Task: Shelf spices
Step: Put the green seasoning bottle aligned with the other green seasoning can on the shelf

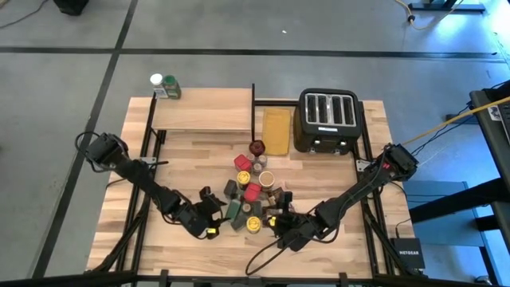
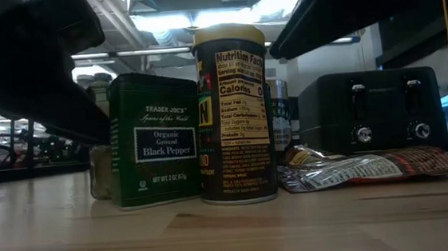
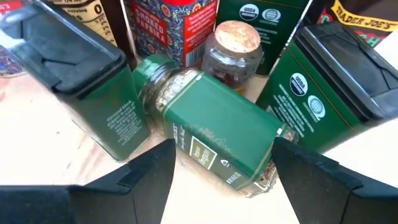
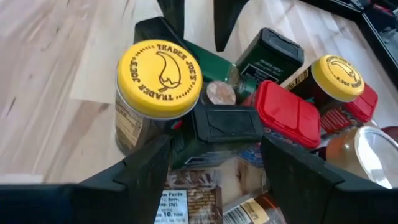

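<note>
Spices (image 1: 249, 195) clustered mid-desk (image 1: 191, 151); two jars on shelf (image 1: 203, 110) corner. Left end effector (image 3: 222, 163) open, straddling a toppled green-labelled jar (image 3: 211, 134). Right end effector (image 4: 214, 163) open over a black-lidded green tin.

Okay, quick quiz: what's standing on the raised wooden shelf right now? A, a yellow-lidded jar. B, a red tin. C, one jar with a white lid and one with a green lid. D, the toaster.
C: in the high view only two jars, one white-lidded and one green-lidded, stand at the far left corner of the shelf.
</note>
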Action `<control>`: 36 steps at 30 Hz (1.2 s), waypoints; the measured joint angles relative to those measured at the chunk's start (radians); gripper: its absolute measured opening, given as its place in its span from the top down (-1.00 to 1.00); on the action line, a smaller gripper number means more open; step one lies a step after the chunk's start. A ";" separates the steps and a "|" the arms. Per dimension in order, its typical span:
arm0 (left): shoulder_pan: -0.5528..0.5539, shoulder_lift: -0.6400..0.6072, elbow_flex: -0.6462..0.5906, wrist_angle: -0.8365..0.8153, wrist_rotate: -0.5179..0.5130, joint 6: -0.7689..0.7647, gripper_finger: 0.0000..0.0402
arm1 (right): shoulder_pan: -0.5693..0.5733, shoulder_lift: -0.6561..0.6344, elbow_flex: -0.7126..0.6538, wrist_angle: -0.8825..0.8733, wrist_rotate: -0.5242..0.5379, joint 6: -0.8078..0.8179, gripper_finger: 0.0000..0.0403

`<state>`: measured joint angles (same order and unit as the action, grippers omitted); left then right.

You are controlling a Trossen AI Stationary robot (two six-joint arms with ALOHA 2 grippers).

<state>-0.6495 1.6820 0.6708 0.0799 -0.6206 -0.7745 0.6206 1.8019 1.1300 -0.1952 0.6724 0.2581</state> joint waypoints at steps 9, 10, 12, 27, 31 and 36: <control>-0.081 0.011 -0.019 -0.106 0.005 -0.129 -0.31 | -0.007 0.000 -0.003 0.004 -0.007 -0.001 -0.28; -0.088 0.002 -0.014 -0.123 0.021 -0.159 -0.31 | -0.007 0.000 -0.003 0.004 -0.007 -0.004 -0.28; -0.100 -0.016 -0.011 -0.163 0.032 -0.222 -0.31 | -0.013 0.000 -0.003 0.008 -0.008 -0.009 -0.28; -0.111 -0.081 0.007 -0.208 -0.008 -0.238 -0.31 | -0.032 0.000 -0.003 0.013 -0.010 -0.039 -0.28; -0.112 -0.131 0.046 -0.208 -0.007 -0.141 -0.31 | -0.032 0.000 -0.003 0.013 -0.010 -0.041 -0.28; -0.110 -0.200 0.081 -0.202 -0.009 0.031 -0.31 | -0.032 0.000 -0.003 0.015 -0.010 -0.030 -0.28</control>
<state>-0.7591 1.4822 0.7514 -0.1222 -0.6296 -0.7432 0.5884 1.8019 1.1275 -0.1802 0.6621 0.2282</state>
